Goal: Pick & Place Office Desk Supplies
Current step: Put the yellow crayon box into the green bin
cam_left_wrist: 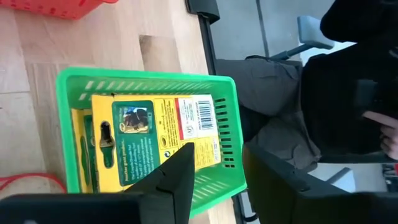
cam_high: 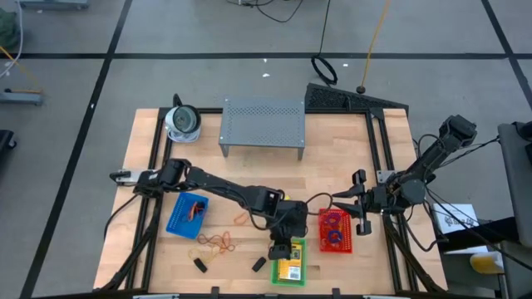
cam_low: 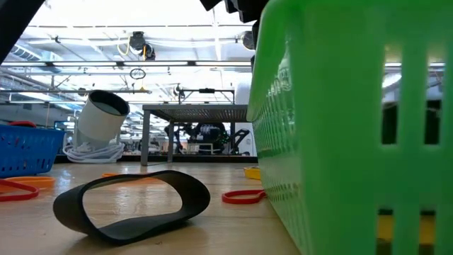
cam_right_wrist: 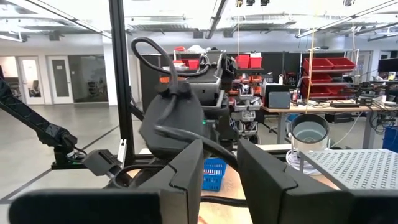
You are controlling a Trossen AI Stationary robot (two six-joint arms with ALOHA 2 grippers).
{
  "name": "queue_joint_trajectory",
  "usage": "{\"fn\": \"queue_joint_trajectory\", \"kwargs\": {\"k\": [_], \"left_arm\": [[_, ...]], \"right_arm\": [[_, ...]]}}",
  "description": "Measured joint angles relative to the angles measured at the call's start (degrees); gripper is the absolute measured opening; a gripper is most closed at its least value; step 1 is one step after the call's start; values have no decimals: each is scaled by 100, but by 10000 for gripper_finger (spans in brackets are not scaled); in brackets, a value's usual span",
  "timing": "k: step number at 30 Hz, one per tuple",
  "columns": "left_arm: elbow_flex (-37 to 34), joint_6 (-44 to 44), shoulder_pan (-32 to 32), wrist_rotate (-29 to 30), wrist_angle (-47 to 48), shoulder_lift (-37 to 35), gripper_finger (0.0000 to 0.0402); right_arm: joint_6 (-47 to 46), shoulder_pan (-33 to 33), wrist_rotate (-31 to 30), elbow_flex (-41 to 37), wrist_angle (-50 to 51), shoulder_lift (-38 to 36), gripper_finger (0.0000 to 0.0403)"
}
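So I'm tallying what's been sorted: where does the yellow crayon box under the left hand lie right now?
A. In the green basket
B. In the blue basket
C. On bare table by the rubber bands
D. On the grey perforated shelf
A: the left wrist view shows the yellow crayon box lying flat inside the green basket, with the left hand open above it.

Two dark, slender jointed arms, matte black from base to tip. Left arm (cam_high: 224, 189) built of narrow links with bulkier rounded joints; right arm (cam_high: 428, 162) likewise, topped by a blocky housing. Black cables looped loosely along both. Fingers (cam_left_wrist: 177, 180) broad, flat, black.
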State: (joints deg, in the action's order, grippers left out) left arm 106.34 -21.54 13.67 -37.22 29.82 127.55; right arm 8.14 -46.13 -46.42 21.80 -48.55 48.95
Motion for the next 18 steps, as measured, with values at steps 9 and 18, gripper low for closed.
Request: {"fn": "queue_joint_trajectory", "kwargs": {"k": [9, 18], "left_arm": [[0, -185, -369, 36, 156, -4, 145], [0, -280, -1067, 135, 157, -21, 145]], "right_arm": [[-84, 0, -12, 0, -2, -2, 89], [-283, -9, -1, 0, 174, 0, 89]]}}
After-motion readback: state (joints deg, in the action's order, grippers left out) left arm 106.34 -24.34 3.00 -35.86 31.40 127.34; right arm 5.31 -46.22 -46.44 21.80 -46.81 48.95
